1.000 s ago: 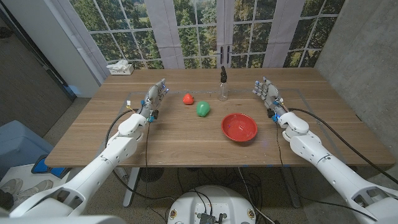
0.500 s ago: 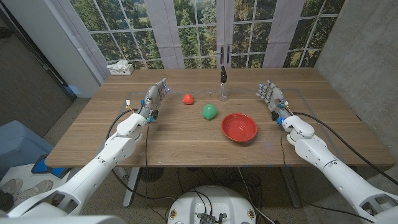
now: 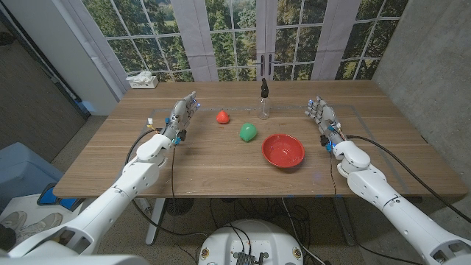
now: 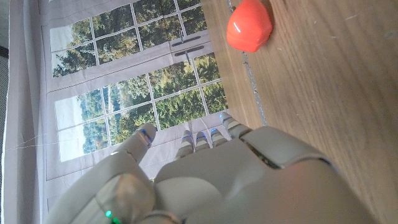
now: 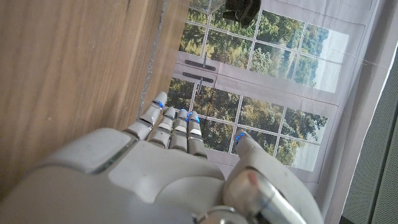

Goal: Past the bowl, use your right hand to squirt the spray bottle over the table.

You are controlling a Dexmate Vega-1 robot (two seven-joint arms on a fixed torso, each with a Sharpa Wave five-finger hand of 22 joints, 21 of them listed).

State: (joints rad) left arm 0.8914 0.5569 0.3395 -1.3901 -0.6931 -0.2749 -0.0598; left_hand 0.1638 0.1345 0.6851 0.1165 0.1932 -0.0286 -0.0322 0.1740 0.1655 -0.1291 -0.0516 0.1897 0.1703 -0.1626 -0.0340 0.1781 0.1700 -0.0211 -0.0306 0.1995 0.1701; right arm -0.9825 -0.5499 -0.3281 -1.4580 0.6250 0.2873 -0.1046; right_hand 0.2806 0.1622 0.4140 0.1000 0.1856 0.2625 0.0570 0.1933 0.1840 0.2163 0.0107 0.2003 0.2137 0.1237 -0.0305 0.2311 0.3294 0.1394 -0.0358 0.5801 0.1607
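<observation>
A clear spray bottle (image 3: pixel 263 103) with a black head stands upright at the far middle of the table, beyond the red bowl (image 3: pixel 283 150). My right hand (image 3: pixel 321 117) is off to the bottle's right and holds nothing, its fingers straight and apart; the right wrist view looks along this hand (image 5: pixel 168 177) toward the window. My left hand (image 3: pixel 182 114) is open at the left of the table, fingers extended, and the left wrist view has this hand (image 4: pixel 211 180) near a red round object (image 4: pixel 249 28).
A green round object (image 3: pixel 248 132) lies just left of the bowl, and the red round object (image 3: pixel 222 116) lies farther back on the left. A tissue box (image 3: pixel 142 80) sits at the far left corner. Bare wood (image 3: pixel 221 165) stretches along the near side.
My right hand has drifted a little to the right and nearer to me. The green object has shifted slightly right, toward the bowl. My left hand has hardly moved.
</observation>
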